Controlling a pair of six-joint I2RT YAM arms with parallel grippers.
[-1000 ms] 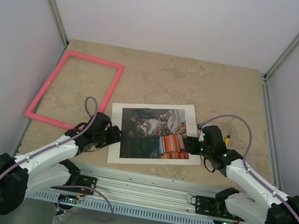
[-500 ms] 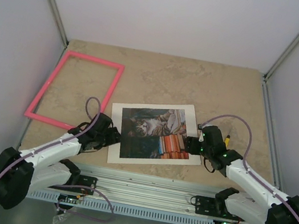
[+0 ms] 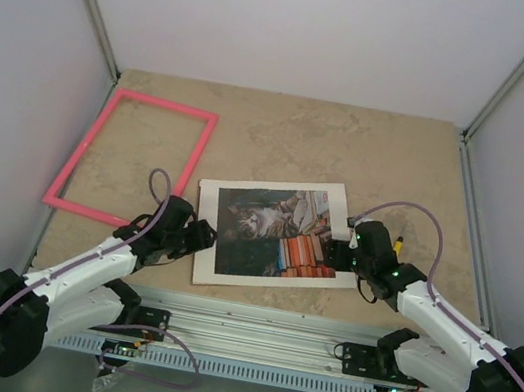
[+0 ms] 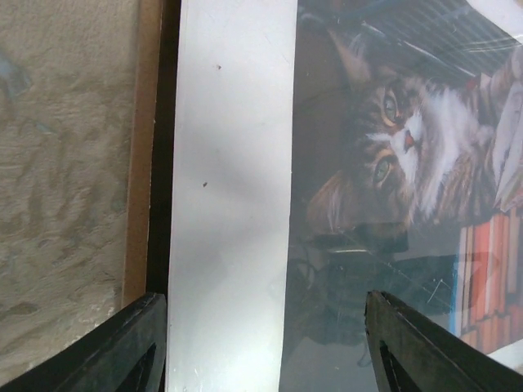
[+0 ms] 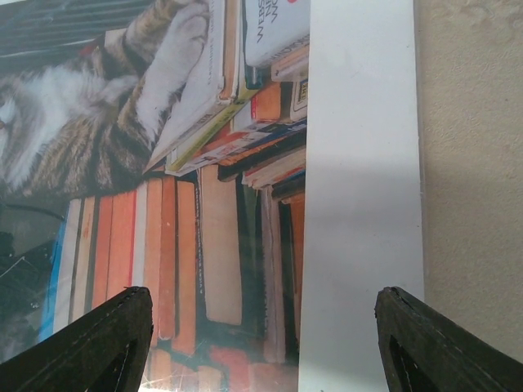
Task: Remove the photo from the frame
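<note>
Seems midway, with the frame bare well beyond the left gripper and the photo, under its mat, between it and the right gripper, both gaping empty; calls next for pinching a mat edge.

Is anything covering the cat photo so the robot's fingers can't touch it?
Yes. A white mat covers the edges of the photo, and reflections suggest a clear sheet lies over it too. The left gripper and right gripper are open above them.

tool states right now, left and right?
Left tool: open, holding nothing, over the white mat edge.
Right tool: open, holding nothing, over the opposite edge of the white mat.
</note>
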